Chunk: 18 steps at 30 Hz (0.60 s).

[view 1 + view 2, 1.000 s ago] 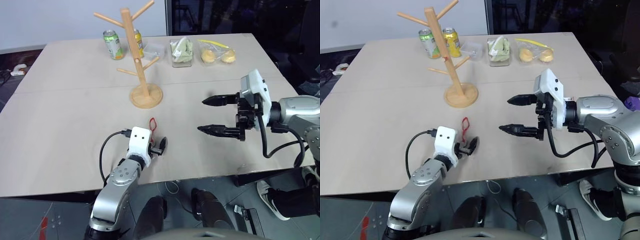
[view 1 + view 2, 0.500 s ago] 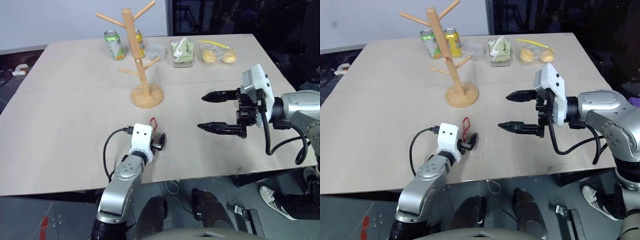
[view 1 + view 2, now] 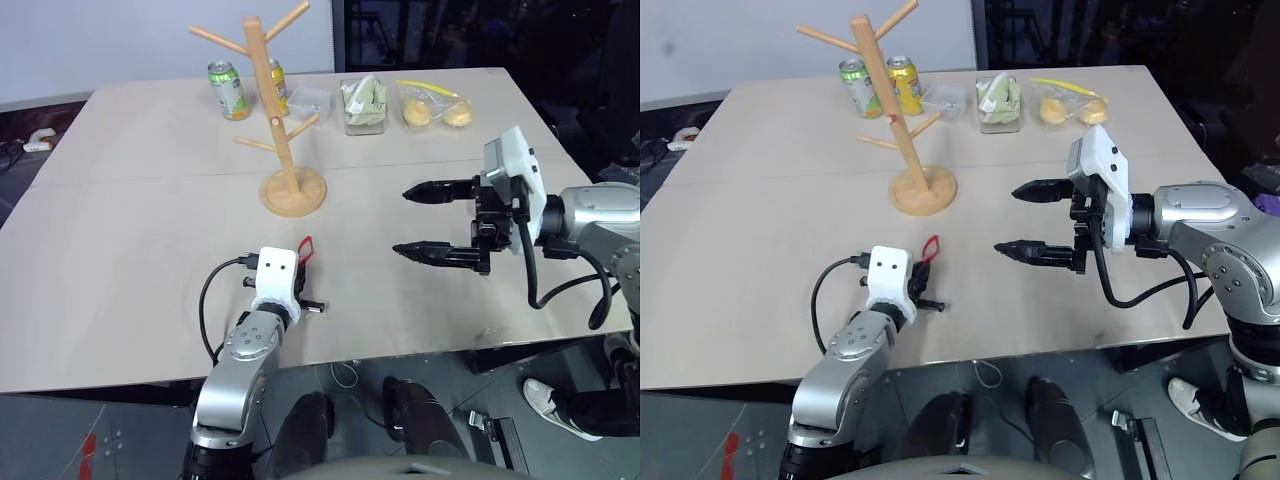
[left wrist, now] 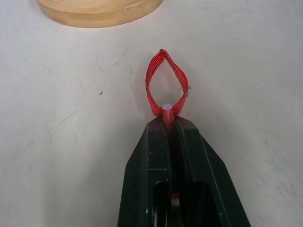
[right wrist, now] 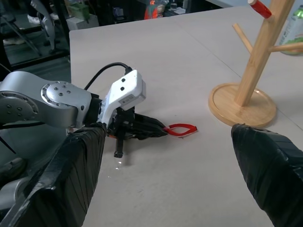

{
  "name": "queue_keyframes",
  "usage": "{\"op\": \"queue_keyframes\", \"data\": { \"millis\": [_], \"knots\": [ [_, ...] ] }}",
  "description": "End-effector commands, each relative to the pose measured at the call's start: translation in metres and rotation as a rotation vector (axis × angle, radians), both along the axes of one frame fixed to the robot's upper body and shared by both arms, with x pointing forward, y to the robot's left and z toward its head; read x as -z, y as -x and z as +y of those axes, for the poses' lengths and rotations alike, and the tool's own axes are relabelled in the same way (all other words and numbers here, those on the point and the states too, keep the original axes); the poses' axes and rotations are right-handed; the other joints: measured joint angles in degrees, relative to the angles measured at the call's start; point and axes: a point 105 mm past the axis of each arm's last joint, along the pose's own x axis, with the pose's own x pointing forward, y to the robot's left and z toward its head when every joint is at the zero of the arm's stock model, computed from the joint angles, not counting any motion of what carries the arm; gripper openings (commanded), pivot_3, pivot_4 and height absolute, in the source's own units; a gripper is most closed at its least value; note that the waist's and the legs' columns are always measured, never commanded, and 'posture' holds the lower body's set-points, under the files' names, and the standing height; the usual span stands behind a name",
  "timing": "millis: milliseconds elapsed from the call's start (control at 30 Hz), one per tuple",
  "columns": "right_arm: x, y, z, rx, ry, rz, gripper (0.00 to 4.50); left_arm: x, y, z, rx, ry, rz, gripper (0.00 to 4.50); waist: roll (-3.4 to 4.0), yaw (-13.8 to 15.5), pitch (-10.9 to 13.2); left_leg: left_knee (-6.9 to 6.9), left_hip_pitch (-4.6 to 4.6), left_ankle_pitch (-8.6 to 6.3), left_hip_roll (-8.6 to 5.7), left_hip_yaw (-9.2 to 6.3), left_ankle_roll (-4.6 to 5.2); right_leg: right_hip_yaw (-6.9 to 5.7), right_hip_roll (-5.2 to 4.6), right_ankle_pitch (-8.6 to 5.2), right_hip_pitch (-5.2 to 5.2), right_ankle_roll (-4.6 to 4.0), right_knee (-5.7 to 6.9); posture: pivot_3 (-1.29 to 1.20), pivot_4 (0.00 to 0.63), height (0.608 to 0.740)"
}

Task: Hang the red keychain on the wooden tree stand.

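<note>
The red keychain lies on the pale table, its cord loop pointing toward the wooden tree stand. My left gripper is shut on the near end of the cord, low over the table close to the front edge; the loop sticks out past the fingertips. From the head, the loop shows just beyond the left gripper. The stand's round base sits a short way behind it. My right gripper hovers open above the table to the right, pointing left, with nothing in it.
Along the table's far edge stand a green can, a yellow can behind the stand's pole, a clear plastic box, a clear container with a green-and-white thing in it and a bag of two buns. Bare tabletop lies between the keychain and the stand.
My left gripper's fingers have closed from open onto the end of the red cord. The right arm has stayed where it was.
</note>
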Motion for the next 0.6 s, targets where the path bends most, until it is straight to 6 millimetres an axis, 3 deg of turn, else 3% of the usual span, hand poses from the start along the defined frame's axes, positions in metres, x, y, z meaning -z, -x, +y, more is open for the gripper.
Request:
{"op": "queue_keyframes", "data": {
  "millis": [33,167,300,467,600],
  "knots": [
    [-0.007,0.002,0.001,0.010,-0.038,-0.043,4.50,-0.031,-0.005,0.031,0.040,-0.081,-0.166,0.07,0.00,0.0,0.0,-0.01,-0.01,0.00,0.05,-0.02,0.00,-0.02,0.05,0.00,-0.03,-0.01,0.02,0.00,0.150,0.740],
    [-0.002,0.002,0.002,0.019,-0.048,-0.048,4.50,-0.047,-0.010,0.054,0.097,-0.096,-0.239,0.07,0.01,0.1,0.0,0.00,0.00,0.00,0.07,-0.03,0.00,-0.05,0.03,0.00,-0.03,-0.02,0.03,0.00,0.150,0.740],
    [0.001,0.004,0.009,0.020,-0.073,-0.063,4.50,-0.081,-0.023,0.065,0.193,-0.161,-0.373,0.07,-0.01,0.5,0.0,0.02,-0.08,0.00,-0.02,-0.02,0.00,-0.06,-0.05,0.00,-0.02,0.00,-0.03,0.00,0.150,0.740],
    [-0.001,0.008,0.017,0.006,-0.106,-0.077,4.50,-0.117,-0.032,0.054,0.305,-0.231,-0.518,0.07,0.00,0.4,0.0,0.04,-0.08,0.00,-0.05,0.00,0.00,-0.03,-0.10,0.03,-0.02,0.04,-0.04,0.00,0.150,0.740],
    [-0.015,0.007,0.018,0.009,-0.138,-0.118,4.50,-0.147,-0.034,0.034,0.414,-0.308,-0.646,0.07,0.00,0.4,0.0,0.04,-0.08,0.00,-0.04,-0.01,0.00,-0.04,-0.09,0.08,-0.02,0.11,-0.02,0.00,0.150,0.740]
  ]
}}
